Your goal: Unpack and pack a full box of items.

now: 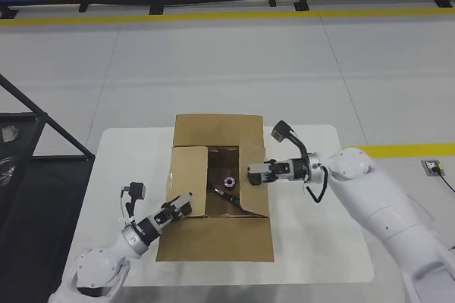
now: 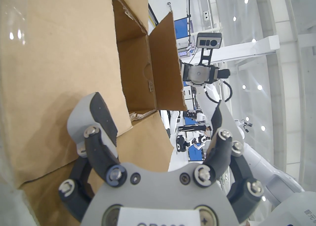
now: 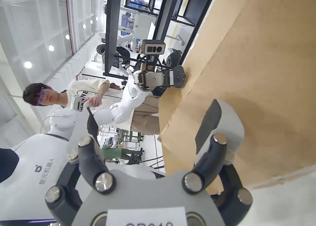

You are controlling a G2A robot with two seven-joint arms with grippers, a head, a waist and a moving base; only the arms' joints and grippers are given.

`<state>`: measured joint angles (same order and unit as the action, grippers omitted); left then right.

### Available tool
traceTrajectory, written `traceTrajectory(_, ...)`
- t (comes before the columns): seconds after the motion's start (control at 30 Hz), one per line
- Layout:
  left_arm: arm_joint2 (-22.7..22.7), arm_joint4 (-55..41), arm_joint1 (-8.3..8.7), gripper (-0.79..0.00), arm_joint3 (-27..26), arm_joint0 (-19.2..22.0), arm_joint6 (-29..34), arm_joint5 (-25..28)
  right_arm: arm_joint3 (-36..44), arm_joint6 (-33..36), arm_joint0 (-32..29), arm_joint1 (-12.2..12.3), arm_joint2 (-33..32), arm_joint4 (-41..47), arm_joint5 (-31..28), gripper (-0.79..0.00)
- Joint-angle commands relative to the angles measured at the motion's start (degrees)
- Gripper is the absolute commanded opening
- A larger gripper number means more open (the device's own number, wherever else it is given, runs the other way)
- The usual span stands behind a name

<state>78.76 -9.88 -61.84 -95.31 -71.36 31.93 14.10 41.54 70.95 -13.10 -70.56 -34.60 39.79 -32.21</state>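
An open cardboard box [image 1: 216, 238] stands mid-table with only its front and back flaps spread. Inside lie a small round item [image 1: 229, 182] and a dark thin item [image 1: 221, 194]. My left gripper [image 1: 180, 204] is at the box's left flap [image 1: 188, 178], open, and one finger rests against the flap's outer face. My right gripper [image 1: 254, 174] is at the raised right flap [image 1: 255, 189], also open. One of its fingers is against that flap's outer face. Each wrist view shows the other gripper far off across the box: the right gripper [image 2: 200, 73] and the left gripper [image 3: 172, 78].
The white table [image 1: 318, 227] has bare room on both sides of the box. A black metal rack [image 1: 15, 151] stands off the table's left edge. A yellow floor line [image 1: 417, 149] runs to the right.
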Motion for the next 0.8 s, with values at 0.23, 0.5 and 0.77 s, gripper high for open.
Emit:
traceTrajectory(0.23,-2.05,2.03,-0.39,0.000,0.79,2.54,-0.62,-5.57,-8.01,-5.13,0.75,-4.58,2.91,-3.53,-3.84,0.000)
traceTrajectory(0.5,-2.51,1.36,-0.72,0.000,1.38,3.18,-1.81,-6.05,-12.51,-9.45,1.05,-7.27,4.29,-8.49,-5.65,0.000)
traceTrajectory(0.77,0.73,0.49,-0.36,0.000,-2.94,0.98,-0.61,-2.41,-12.49,-8.78,2.01,-8.30,3.03,-8.04,-7.00,0.000)
